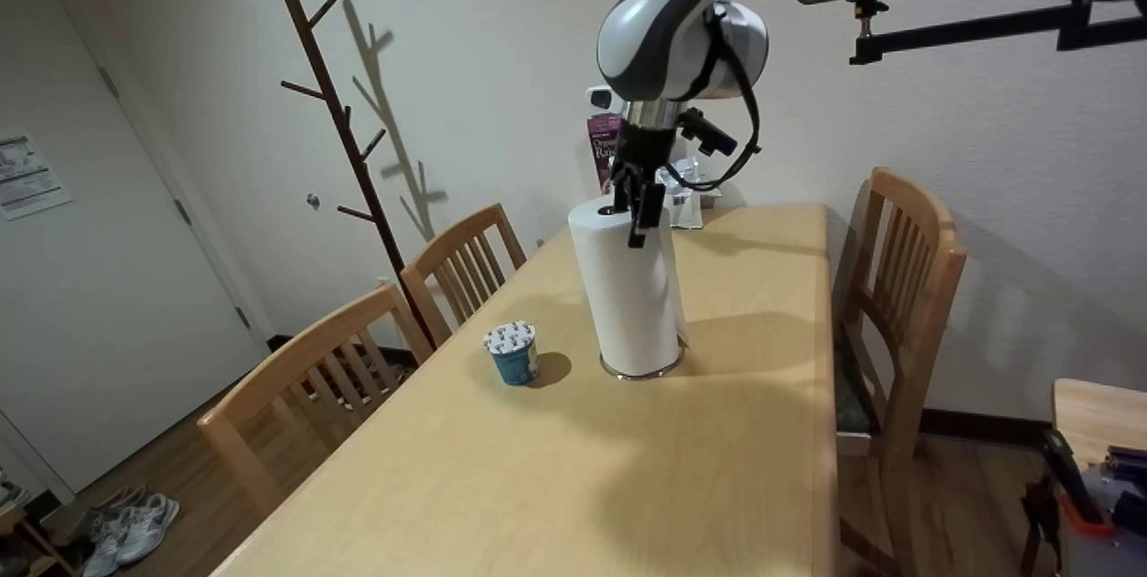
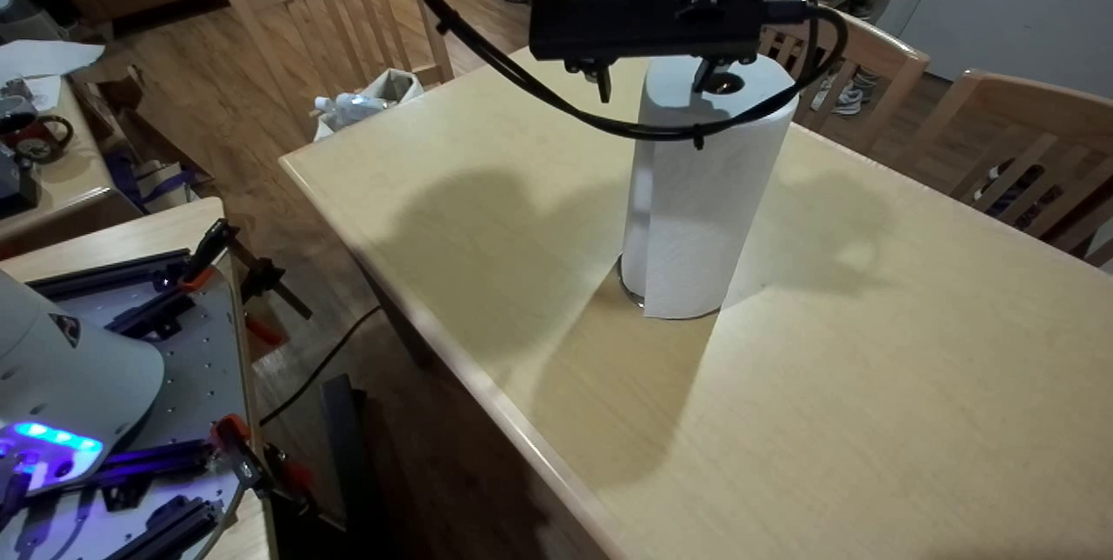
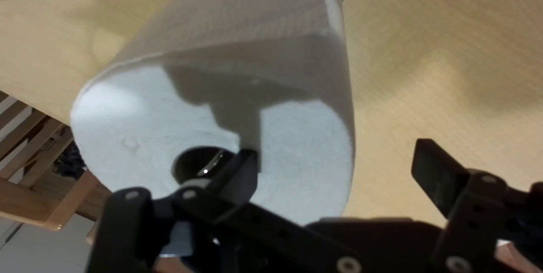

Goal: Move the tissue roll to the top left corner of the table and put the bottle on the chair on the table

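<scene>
The white tissue roll (image 1: 627,299) stands upright on its metal holder on the wooden table (image 1: 717,469); it also shows in an exterior view (image 2: 704,203) and in the wrist view (image 3: 263,14). My gripper (image 1: 627,220) is open at the top of the roll. In the wrist view my gripper (image 3: 337,156) has one finger at the core hole and the other outside the roll's edge, over the table. I cannot tell whether the finger touches the roll. A clear plastic bottle (image 2: 352,108) lies at a white container by a chair (image 2: 348,21) beyond the table edge.
A blue cup with a patterned lid (image 1: 513,353) stands beside the roll. A purple package (image 1: 603,147) and a silvery bag (image 1: 685,205) are at the table's far end. Wooden chairs (image 1: 314,380) line the table. Black cables (image 2: 522,77) hang by the gripper.
</scene>
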